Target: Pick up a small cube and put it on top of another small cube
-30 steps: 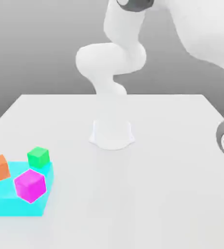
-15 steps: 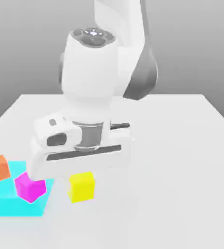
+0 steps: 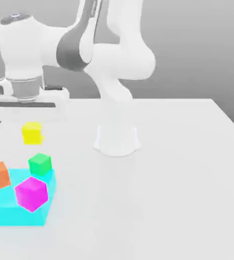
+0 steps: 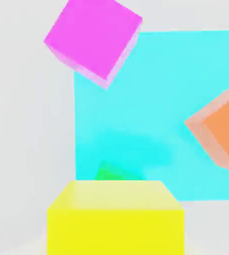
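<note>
Yellow cube held up below the hand.
The hand (image 3: 32,136) is closed on the yellow cube (image 3: 31,131), which hangs directly beneath its body, clear of the surface (image 3: 154,198). In the hand view the cube partly covers the green cube (image 4: 106,172) by an edge of the cyan block (image 4: 121,109); the magenta cube (image 4: 94,35) is at one of the block's corners.

Simulated robotics workspace: we note a white Panda arm (image 3: 132,58) based on a plain pale tabletop (image 3: 175,193), bare grey backdrop (image 3: 190,51), flat-coloured cubes (image 3: 31,194) on a cyan block (image 3: 17,214).
</note>
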